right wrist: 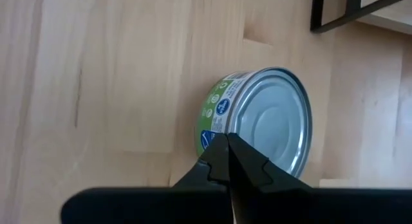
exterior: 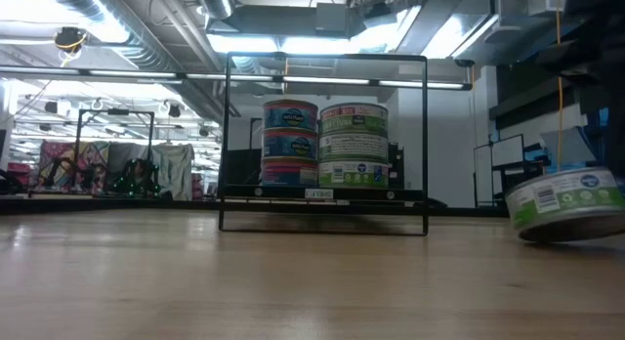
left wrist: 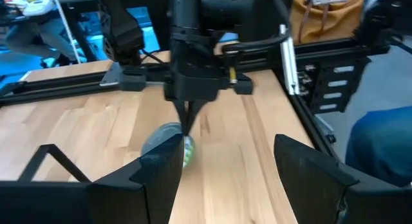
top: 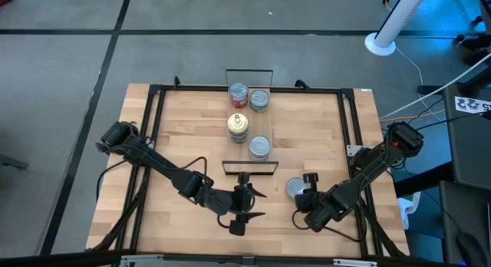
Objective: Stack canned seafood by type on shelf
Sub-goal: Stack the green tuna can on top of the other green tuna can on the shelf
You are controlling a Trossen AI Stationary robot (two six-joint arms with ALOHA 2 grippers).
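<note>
The shelf (top: 265,126) runs from far to near down the table's middle, with a black wire frame at each short end. On it stand cans: a red-labelled stack (top: 238,94), a silver-topped one (top: 259,100), a gold-topped stack (top: 238,127) and a silver-topped one (top: 259,148). In the low view two stacks (exterior: 290,143) (exterior: 354,145) rest on the board. One loose green-labelled can (top: 294,189) hangs just off the table right of the shelf's near end. My right gripper (top: 304,195) is shut at that can's rim. My left gripper (top: 253,206) stands open near the shelf's near end, holding nothing. My right gripper's shut fingertips (right wrist: 226,154) come slanting down from above at the rim of the loose can's silver top (right wrist: 222,129), on its near-right side. They hold it. The can (exterior: 566,205) is held just off the table and looks slightly tilted.
A black frame (top: 349,125) runs round the tabletop's edges. Bare wood lies left of the shelf (top: 192,129) and right of it (top: 314,129). In the left wrist view a seated person's leg (left wrist: 380,147) shows beyond the table's right edge.
</note>
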